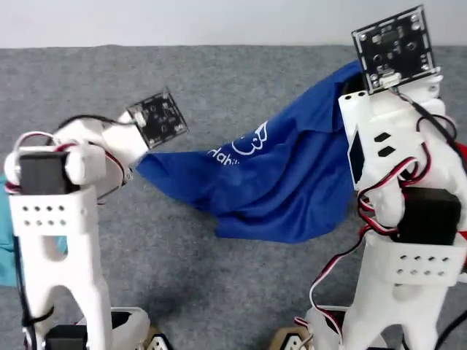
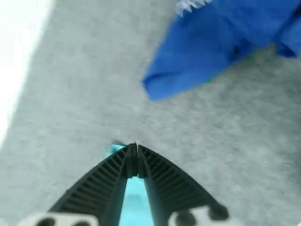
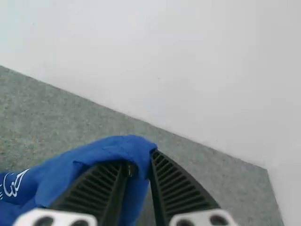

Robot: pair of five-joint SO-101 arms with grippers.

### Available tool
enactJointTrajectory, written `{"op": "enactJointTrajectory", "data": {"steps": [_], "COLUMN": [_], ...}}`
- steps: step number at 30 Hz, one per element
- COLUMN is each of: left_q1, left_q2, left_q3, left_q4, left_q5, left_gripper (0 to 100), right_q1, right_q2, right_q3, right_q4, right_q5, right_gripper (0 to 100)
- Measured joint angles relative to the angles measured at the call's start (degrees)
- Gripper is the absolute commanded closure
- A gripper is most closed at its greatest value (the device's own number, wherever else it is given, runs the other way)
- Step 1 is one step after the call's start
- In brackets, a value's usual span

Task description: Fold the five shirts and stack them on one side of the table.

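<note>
A blue shirt (image 1: 270, 182) with white print hangs stretched across the grey table. One end is lifted at the right arm (image 1: 394, 146). My right gripper (image 3: 138, 165) is shut on a bunched fold of the blue shirt (image 3: 113, 150), held above the table near the back wall. The shirt's other end lies by the left arm (image 1: 87, 149). My left gripper (image 2: 131, 150) is shut, its tips well above the felt. The blue shirt's corner (image 2: 188, 70) lies apart from it, farther out. A teal strip shows between its fingers; I cannot tell what it is.
A teal cloth (image 1: 6, 248) lies at the table's left edge behind the left arm. A bit of red (image 1: 461, 157) shows at the right edge. Grey felt (image 1: 219, 292) lies bare in front of the shirt. A white wall (image 3: 188, 56) runs along the back.
</note>
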Motion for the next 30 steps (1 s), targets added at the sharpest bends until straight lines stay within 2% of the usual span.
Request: {"op": "enactJointTrajectory", "data": {"steps": [5,8,21,30], "left_q1": [4.22,7.74,22.95,26.73], "left_q2": [4.48,10.81,33.67,42.46], "left_q3": [1.58,1.67,1.76,1.76], "left_q4": [0.0,-1.14,-14.15,-23.3], "left_q5": [3.43,7.21,9.76,9.76], "left_gripper": [87,84,84,84], "right_q1": [0.0,0.09,1.93,1.93], "right_q2": [0.0,-0.09,0.0,0.0], "right_q3": [0.26,3.08,7.21,7.21], "right_q4": [3.69,4.92,4.92,4.92], "right_q5": [0.0,0.0,0.0,0.18], "right_gripper": [98.8,98.8,98.8,98.8]}}
